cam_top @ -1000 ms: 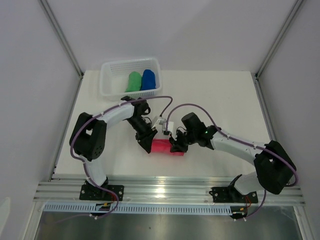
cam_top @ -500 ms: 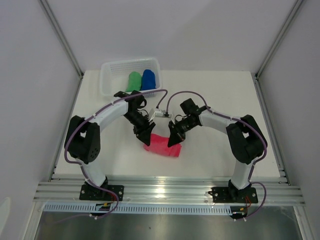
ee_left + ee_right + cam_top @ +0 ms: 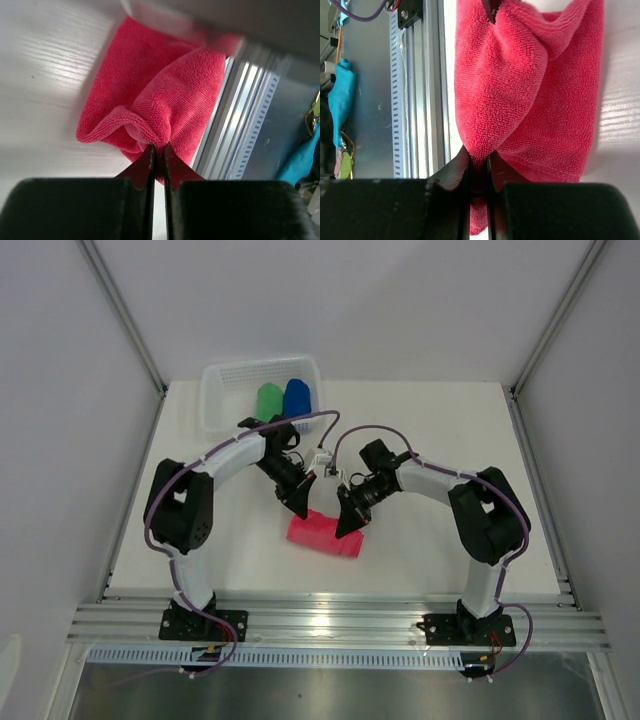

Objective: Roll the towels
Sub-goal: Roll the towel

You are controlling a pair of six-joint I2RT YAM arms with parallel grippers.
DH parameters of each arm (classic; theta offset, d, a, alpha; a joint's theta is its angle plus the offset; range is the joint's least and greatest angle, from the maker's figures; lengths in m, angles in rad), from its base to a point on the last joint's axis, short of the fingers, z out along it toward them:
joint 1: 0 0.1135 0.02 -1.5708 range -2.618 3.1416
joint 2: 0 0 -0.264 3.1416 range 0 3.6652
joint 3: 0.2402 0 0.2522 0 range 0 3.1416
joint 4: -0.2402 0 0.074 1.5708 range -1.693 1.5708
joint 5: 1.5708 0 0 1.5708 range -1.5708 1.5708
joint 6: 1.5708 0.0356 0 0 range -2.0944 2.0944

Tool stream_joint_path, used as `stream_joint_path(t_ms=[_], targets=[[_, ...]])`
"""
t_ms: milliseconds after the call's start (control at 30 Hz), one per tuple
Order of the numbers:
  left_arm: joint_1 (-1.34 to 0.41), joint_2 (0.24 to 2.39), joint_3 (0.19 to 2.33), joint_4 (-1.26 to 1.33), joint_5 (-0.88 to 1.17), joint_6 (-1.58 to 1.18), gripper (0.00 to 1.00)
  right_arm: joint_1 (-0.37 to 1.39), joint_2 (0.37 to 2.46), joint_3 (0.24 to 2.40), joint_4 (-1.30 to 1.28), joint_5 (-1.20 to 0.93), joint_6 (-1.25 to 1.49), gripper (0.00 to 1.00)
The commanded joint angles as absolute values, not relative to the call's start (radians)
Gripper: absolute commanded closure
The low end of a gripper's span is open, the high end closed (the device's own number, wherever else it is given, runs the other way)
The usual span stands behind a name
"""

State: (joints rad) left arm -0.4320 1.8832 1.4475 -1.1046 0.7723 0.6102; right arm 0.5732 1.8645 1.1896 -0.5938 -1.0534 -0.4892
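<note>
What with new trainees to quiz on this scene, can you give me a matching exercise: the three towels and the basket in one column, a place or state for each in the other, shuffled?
Column one
1. green towel
2. blue towel
3. pink towel
4. basket

Column two
A. pinched by the left gripper and the right gripper
B. at the far left corner of the table
C. rolled, in the basket, right one of the pair
D. rolled, in the basket, left one of the pair

Pairs: 1-D, 2-C, 3-A, 4-B

The pink-red towel [image 3: 150,95] is fuzzy cloth; basket [image 3: 212,400] white plastic mesh; table [image 3: 440,430] smooth, glossy.
</note>
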Motion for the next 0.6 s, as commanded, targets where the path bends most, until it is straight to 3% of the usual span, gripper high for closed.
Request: stream_joint_path(t_ms=[0,233,367,567], targets=[[-0.425,1.896,1.422,-1.115,0.807,0.575,0.95,0.565,1.876,1.218,-0.562,-1.048,-0.45,0.88],[-0.425,1.91,1.364,-1.022,0.743,0.422,0.99,0.528,1.879,1.209,-0.451,-0.88,-0.286,0.55],[-0.425,1.937,1.37,-0.996,0.665,0.376,0.99,0.491,1.827,1.166,-0.37,-0.784,-0.195,0.46],[-0.425,1.947,1.356,-0.98,0.597,0.364,0.99,0.477,1.675,1.069,-0.292,-0.675,-0.17,0.43]])
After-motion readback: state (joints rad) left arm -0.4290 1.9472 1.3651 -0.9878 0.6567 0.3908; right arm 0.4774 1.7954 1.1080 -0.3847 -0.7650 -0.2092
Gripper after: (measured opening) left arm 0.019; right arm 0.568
